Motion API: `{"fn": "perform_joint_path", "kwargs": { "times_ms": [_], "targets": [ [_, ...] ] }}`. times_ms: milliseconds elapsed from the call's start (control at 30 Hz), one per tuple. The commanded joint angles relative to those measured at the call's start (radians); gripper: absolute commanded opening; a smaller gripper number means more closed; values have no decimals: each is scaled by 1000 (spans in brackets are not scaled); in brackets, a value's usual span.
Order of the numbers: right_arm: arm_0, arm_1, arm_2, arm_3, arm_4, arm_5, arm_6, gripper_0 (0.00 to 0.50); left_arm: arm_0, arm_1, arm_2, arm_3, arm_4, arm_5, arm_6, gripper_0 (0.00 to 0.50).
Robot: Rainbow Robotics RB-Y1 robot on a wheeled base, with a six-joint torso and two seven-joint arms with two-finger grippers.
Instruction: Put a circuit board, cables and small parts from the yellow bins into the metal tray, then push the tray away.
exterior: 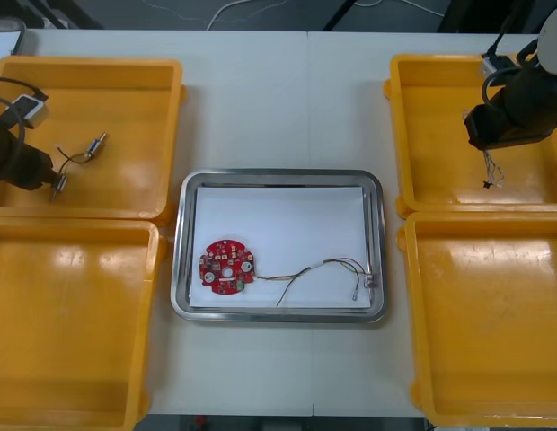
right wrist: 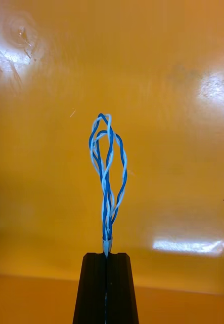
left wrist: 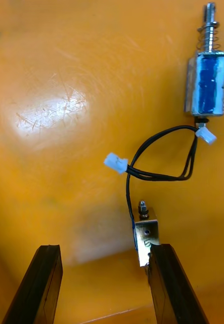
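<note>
**Blue Cable Gripped, Left Fingers Wide**

From the front we see a light table (exterior: 278,99) with dark floor (exterior: 171,13) beyond. On it are four yellow bins (exterior: 90,65) and one tray (exterior: 278,174), white inside. The tray holds one circuit board (exterior: 226,267), one thin cable (exterior: 305,269) and one small metal part (exterior: 368,281). The right gripper (exterior: 483,144) hangs over the far right bin, and the left gripper (exterior: 47,180) is in the far left bin.

At the right wrist, the fingers (right wrist: 91,288) press together on one blue and white cable (right wrist: 107,167).

At the left wrist, the fingers (left wrist: 43,273) stand wide apart and grip nothing. Of two small metal parts (left wrist: 208,83) on black cables (left wrist: 157,157), one lies just beside a finger, the other well beyond.
</note>
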Motion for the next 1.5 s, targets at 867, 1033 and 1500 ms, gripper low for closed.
{"fn": "perform_joint_path", "kwargs": {
  "times_ms": [867,1033,1500],
  "targets": [
    [-8,-56,-151,-371,-45,308,349,0,-20,-93,2,-13,-122,-53,133,0],
    [62,-55,-161,-501,-54,308,349,0,-20,-92,2,-20,-113,-50,133,0],
    [199,-62,-203,-668,-162,308,338,0,-38,-53,48,-302,-113,302,260,0]
  ]
}}
